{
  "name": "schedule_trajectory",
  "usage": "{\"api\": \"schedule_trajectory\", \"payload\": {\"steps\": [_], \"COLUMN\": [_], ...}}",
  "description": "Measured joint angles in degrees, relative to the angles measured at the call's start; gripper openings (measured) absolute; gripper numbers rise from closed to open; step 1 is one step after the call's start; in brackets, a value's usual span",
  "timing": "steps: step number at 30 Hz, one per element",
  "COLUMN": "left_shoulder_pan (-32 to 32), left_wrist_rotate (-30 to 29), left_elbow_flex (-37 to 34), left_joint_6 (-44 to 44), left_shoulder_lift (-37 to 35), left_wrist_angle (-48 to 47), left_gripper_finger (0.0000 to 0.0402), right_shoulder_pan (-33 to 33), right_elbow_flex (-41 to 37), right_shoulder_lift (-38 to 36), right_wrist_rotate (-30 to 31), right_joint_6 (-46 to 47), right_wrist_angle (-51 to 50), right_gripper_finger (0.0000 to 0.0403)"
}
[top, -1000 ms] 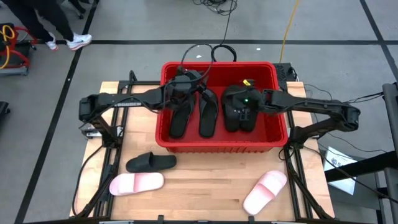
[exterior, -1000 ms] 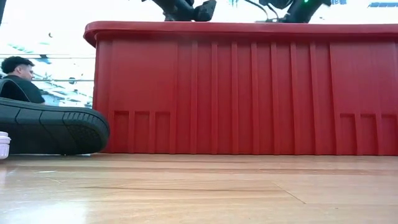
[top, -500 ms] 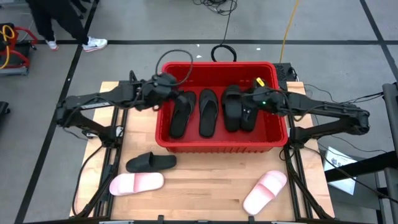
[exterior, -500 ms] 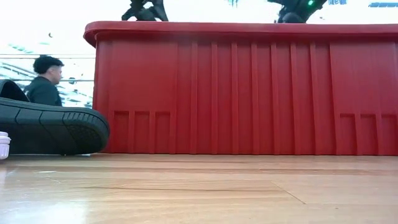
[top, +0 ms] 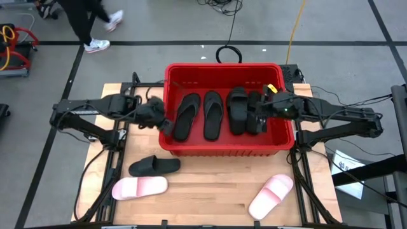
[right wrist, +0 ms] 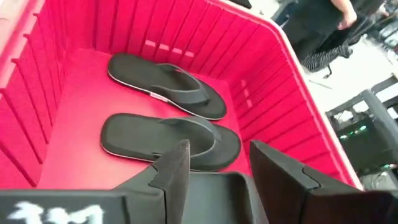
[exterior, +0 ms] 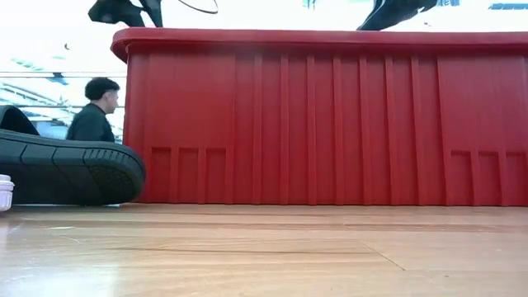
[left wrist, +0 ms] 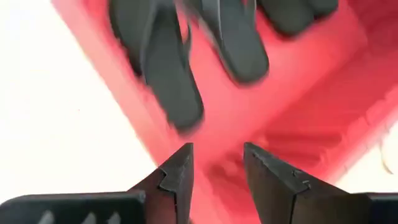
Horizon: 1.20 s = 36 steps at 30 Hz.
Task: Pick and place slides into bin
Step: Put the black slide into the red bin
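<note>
High view: both arms' fingers gape empty, left gripper (top: 159,122) beside the bin (top: 224,148), right gripper (top: 257,115) over binned slides (top: 197,115).

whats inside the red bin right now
The red bin holds four black slides: two thong-style ones and two wide-strap ones beside them, the outermost partly covered by the right gripper, which hovers open.

The high view looks steeply down on the bin (top: 224,108), taking in the whole table (top: 210,184) and floor around it. The low view sits at tabletop height, close to the bin's near wall (exterior: 330,124) — facing level toward the room behind. Each wrist view looks past its own fingers into the bin (right wrist: 261,56) from close above — both share the black thong slides (right wrist: 168,140) inside.
</note>
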Motion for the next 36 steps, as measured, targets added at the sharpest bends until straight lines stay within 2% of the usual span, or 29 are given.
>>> {"api": "schedule_trajectory", "payload": {"steps": [2, 9, 16, 22, 28, 32, 36], "left_shoulder_pan": [-2.63, -13.96, -25.65, -33.97, -39.86, -41.3, -41.64], "left_wrist_rotate": [2.8, 9.4, 11.96, 10.62, 10.55, 7.42, 6.79], "left_elbow_flex": [0.0, 0.0, -0.02, -1.3, -9.24, -14.8, -20.95], "left_joint_6": [-6.19, -26.65, -47.79, -62.46, -73.53, -74.38, -74.07], "left_shoulder_lift": [-0.6, -3.44, -3.3, -2.86, -3.83, -5.73, -6.38], "left_wrist_angle": [-2.51, -2.29, -5.46, -6.73, -4.5, 1.82, 2.9], "left_gripper_finger": [0.0136, 0.0136, 0.0136, 0.0136, 0.0136, 0.0136, 0.0136], "right_shoulder_pan": [0.01, -0.01, -0.01, -0.01, -0.01, -0.01, -0.01], "right_elbow_flex": [0.0, 0.0, 0.0, 0.0, 0.0, 0.0, 0.0], "right_shoulder_lift": [-0.19, -0.95, -1.1, -1.09, -1.09, -1.09, -1.09], "right_wrist_rotate": [-0.02, 0.01, 0.0, 0.0, 0.0, 0.0, 0.0], "right_joint_6": [-1.29, -9.36, -8.93, -7.71, -7.82, -7.82, -7.52], "right_wrist_angle": [0.0, -0.06, 0.0, -0.02, -0.01, 0.0, 0.02], "right_gripper_finger": [0.0157, 0.0158, 0.0156, 0.0155, 0.0155, 0.0155, 0.0155]}}
